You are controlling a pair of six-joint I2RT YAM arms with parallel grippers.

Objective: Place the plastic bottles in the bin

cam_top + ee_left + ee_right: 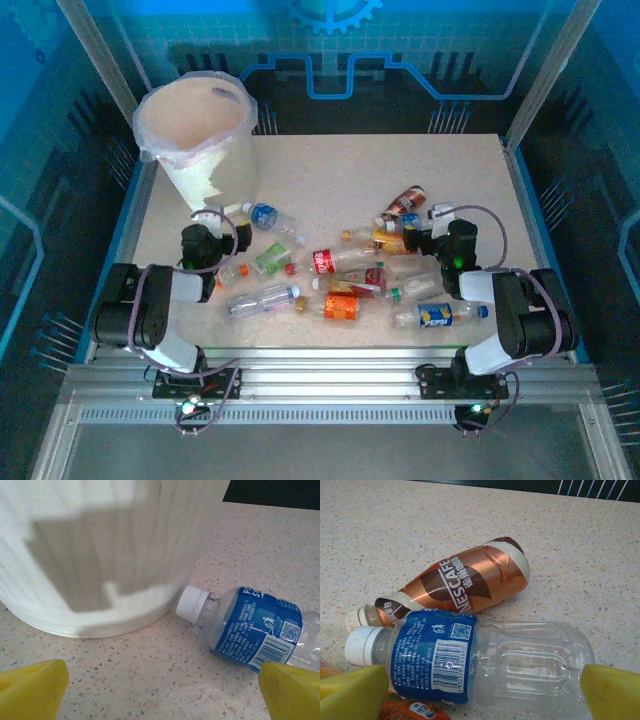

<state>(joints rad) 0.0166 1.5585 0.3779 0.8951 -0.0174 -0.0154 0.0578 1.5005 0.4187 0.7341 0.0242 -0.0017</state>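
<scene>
Speckled bench (330,180) strewn with bottles (340,262). Left jaws gape before the bin (100,555), a blue-labelled bottle (255,627) at their right. Right jaws are released astride a clear bottle (520,665), likely lining up a grasp.

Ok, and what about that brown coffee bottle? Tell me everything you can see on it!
The brown bottle is small and plastic-looking, wrapped in a shiny copper-brown label with white Nescafé lettering and a cream band near its base. Its neck is clear and ends in a pale cap. It lies on its side on the speckled table, cap towards the left. A clear blue-labelled bottle lies right in front of it and seems to touch it near the neck.
</scene>
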